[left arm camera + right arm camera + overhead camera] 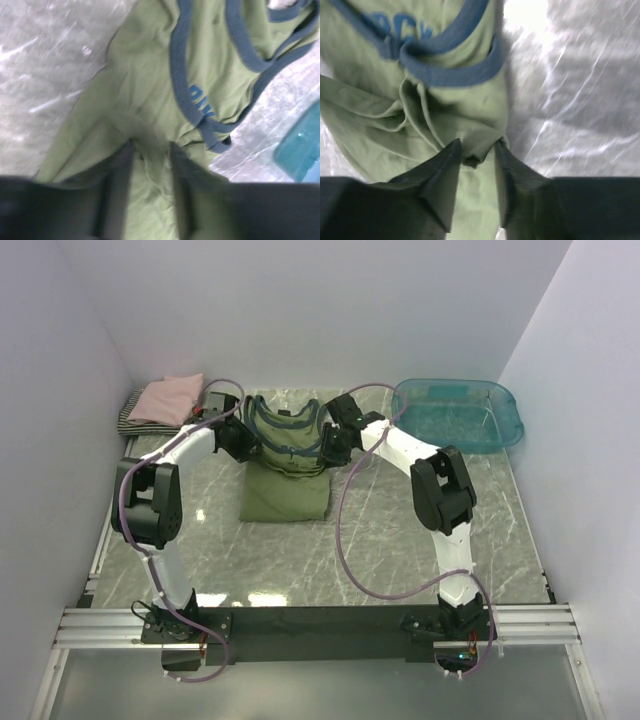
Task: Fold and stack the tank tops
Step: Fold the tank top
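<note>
The olive-green tank top (286, 485) with navy trim lies mid-table, its strap end bunched up between the two grippers. My left gripper (249, 443) sits at its left side and my right gripper (328, 447) at its right. In the left wrist view the left gripper (150, 146) has its jaws apart over the green cloth (142, 80). In the right wrist view the right gripper (476, 146) also stands with jaws apart, a loose fold of the tank top (465, 107) lying between the fingertips. A folded pink top (170, 395) rests on a striped one (129, 414) at the back left.
A see-through teal tub (455, 386) stands at the back right, and its corner (301, 150) shows in the left wrist view. White walls close in the marbled table (400, 540) on three sides. Purple cables loop off both arms.
</note>
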